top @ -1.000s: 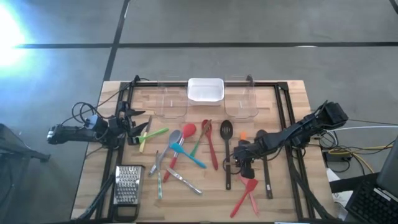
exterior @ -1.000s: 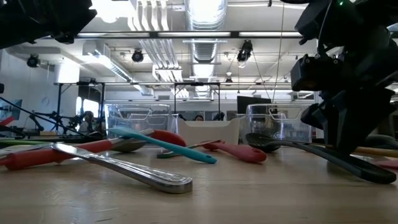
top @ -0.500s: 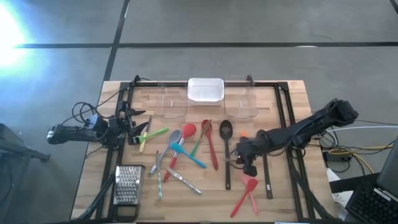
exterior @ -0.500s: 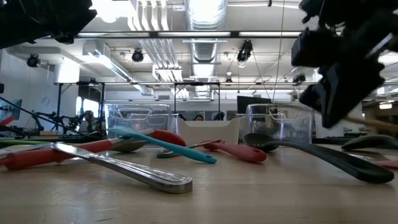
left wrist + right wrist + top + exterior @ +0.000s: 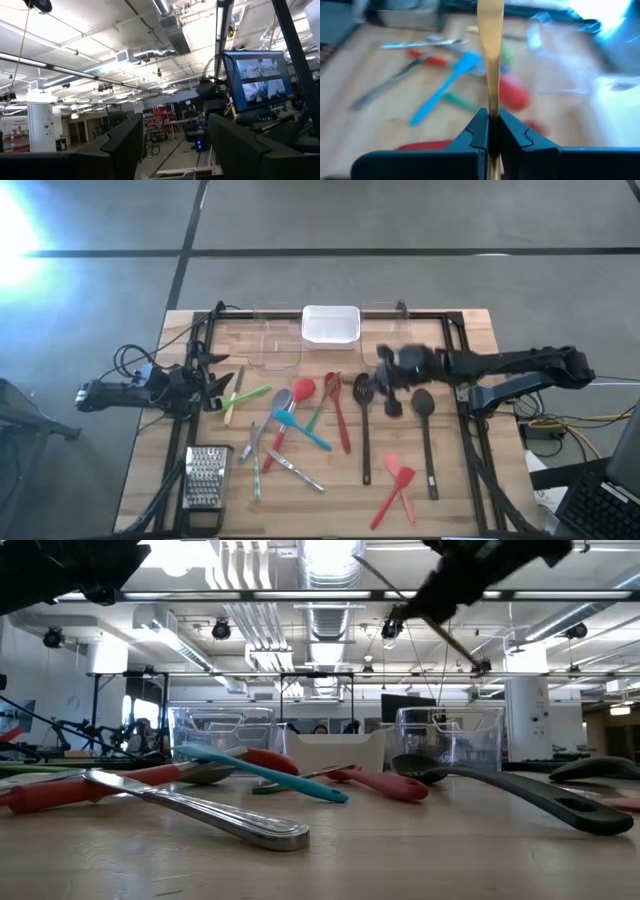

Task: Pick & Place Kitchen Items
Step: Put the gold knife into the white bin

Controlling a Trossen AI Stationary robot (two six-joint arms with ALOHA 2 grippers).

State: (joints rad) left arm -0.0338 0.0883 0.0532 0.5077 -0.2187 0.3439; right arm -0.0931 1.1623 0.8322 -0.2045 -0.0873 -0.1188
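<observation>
Many slim utensils lie on the wooden table (image 5: 150, 480): a red spoon (image 5: 303, 390), a blue spatula (image 5: 300, 430), a green one (image 5: 248, 395), metal cutlery (image 5: 295, 470), two black spoons (image 5: 363, 392) (image 5: 423, 402) and red spatulas (image 5: 398, 485). My right gripper (image 5: 392, 370) is raised over the table's far right part, shut on a slim tan-handled utensil (image 5: 490, 60). My left gripper (image 5: 222, 383) waits open and empty at the table's left edge; its wrist view (image 5: 175, 150) faces the room. My right gripper pinches the utensil's thin tan handle (image 5: 491, 107) between its two fingers. The handle runs on past the fingertips. In the low view the utensil (image 5: 420, 612) is tilted and lifted clear, high above the table.
Two clear bins (image 5: 275, 345) (image 5: 390, 345) and a white container (image 5: 331, 325) stand along the far edge. A metal grater (image 5: 205, 477) lies at the near left. Black frame rails (image 5: 465, 380) run along the table's sides.
My right gripper has risen from the table by the black spoons and gone toward the far edge. It carries the tan-handled utensil, now lifted clear and tilted. The second black spoon, earlier under the arm, shows now.
</observation>
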